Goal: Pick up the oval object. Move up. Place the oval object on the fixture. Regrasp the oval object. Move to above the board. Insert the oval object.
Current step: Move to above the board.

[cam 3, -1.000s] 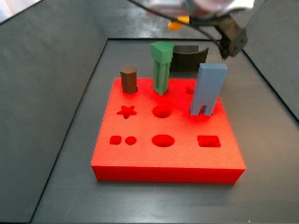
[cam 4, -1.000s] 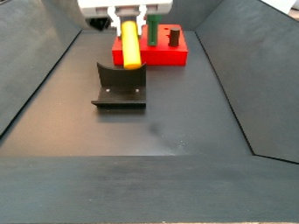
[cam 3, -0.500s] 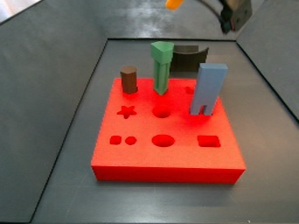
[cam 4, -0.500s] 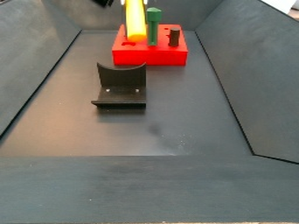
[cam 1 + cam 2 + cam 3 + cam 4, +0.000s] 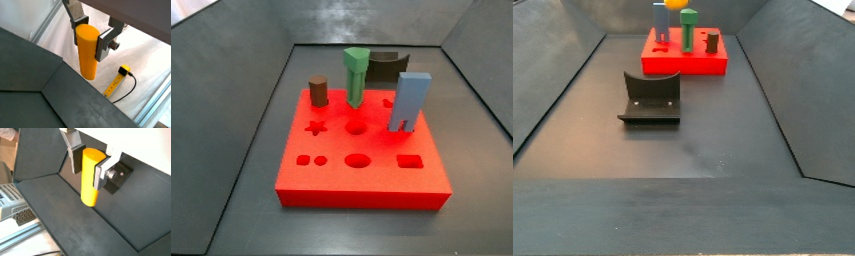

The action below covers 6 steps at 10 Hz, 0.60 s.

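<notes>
1. Gripping the oval object (image 5: 88, 52) near its top, the pincer (image 5: 93, 36) was clamped shut, high above the table (image 5: 687, 150).
2. Peg hung tilted, probably so it clears the fixture (image 5: 651, 99) before placing.

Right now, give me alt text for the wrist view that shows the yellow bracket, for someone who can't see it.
The claw grips the yellow-orange oval object near its upper end between silver fingers, the peg hanging down beyond them. Below it are dark enclosure walls and, outside them, a pale floor with a yellow bracket.
</notes>
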Available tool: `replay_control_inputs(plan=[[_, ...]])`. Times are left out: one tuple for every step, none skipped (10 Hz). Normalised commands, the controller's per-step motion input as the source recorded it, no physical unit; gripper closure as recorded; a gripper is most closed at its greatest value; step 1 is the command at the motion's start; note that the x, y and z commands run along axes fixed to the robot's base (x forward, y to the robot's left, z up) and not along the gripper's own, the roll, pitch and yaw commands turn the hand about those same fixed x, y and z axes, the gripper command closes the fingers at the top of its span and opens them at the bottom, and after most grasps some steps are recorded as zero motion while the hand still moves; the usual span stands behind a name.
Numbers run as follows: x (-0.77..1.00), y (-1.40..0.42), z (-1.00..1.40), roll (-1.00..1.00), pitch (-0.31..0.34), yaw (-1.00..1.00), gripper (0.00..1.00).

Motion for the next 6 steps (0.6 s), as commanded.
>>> replay_control_inputs(plan=[[-0.03, -0.02, 0.43, -0.05, 0.071, 0.07, 1.0], [-0.02, -0.02, 0.24, -0.05, 0.078, 0.08, 1.0], [-0.26, -1.0, 0.2, -1.0, -0.043, -0.07, 1.0], [-0.26, -1.0, 0.2, -1.0, -0.047, -0.07, 1.0], [-0.28, -1.0, 0.23, -1.0, -0.051, -0.07, 1.0], [-0.28, -1.0, 0.21, -1.0, -0.05, -0.08, 1.0]])
